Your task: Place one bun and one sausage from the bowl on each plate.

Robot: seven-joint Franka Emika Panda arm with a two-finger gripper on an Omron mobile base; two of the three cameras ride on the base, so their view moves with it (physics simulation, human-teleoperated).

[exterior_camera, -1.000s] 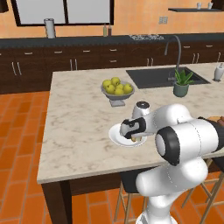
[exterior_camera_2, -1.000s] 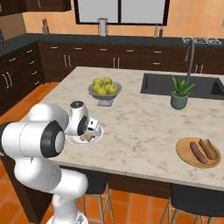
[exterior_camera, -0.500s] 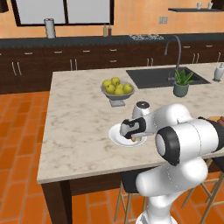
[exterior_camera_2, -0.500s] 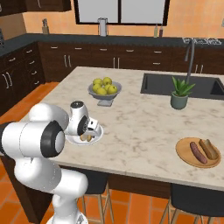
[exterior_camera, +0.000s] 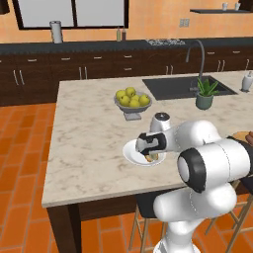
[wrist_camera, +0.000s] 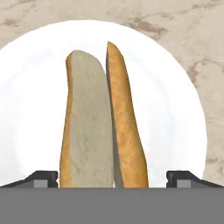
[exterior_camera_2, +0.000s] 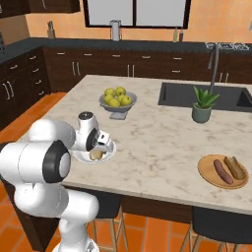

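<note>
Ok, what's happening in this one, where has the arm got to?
The gripper hangs open right over the white plate near the island counter's front edge, with a bun lying on the plate between its fingertips, not gripped. Further along, the wooden dish holds a sausage and a bun. No sausage shows on the white plate.

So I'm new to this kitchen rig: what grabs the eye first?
The big white arm bent low over the island's near edge, its pincer open above a split bun lying on the white plate. Far right, a wooden plate holds a sausage and a bun.
</note>
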